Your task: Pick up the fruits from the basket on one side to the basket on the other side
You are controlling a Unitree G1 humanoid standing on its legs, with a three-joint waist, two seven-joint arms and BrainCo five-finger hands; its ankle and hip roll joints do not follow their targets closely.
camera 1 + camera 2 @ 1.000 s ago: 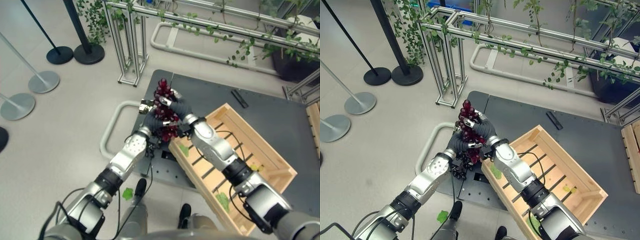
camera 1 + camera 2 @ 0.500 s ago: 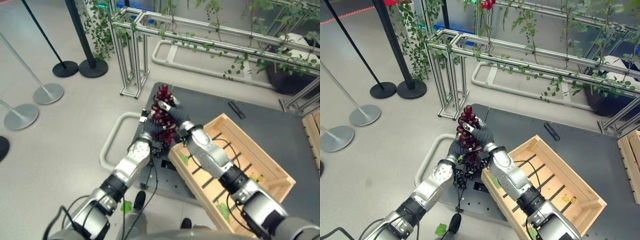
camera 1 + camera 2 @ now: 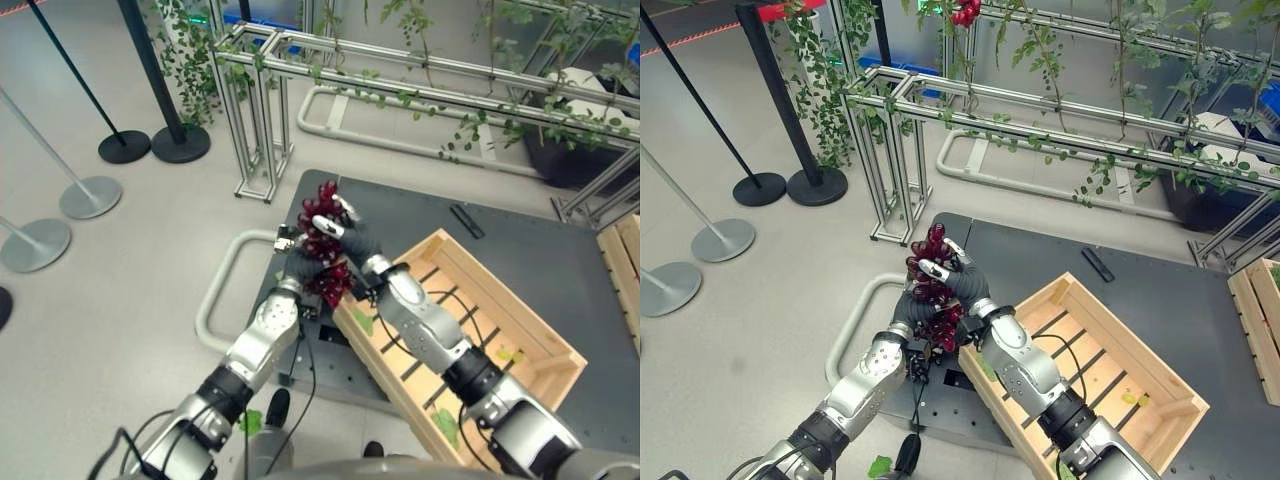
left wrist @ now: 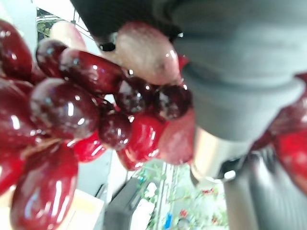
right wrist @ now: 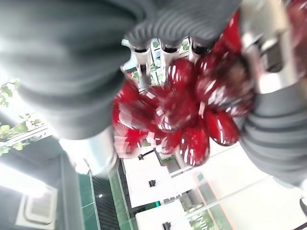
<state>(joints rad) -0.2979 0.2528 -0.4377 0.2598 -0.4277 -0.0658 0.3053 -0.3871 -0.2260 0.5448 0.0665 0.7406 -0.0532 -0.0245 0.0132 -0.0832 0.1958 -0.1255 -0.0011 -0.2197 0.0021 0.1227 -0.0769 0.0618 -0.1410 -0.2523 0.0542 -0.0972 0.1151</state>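
A dark platform (image 3: 1140, 270) lies on the grey floor (image 3: 760, 300). Beyond it a metal frame (image 3: 1040, 105) carries leafy vines (image 3: 1120, 160). At far left stand black posts (image 3: 815, 185) and round silver bases (image 3: 720, 240)

Dark grey metal platform (image 3: 1160, 290) sat low on the pale grey floor (image 3: 760, 300), corners rounded. On it: a light wooden slatted crate (image 3: 1110, 385), set askew, a few green leaves on its slats. A small black bar-shaped object (image 3: 1098, 264) lay on the platform beyond the crate, apart from it. A second wooden crate (image 3: 1255, 320) stood at the platform's far right edge.
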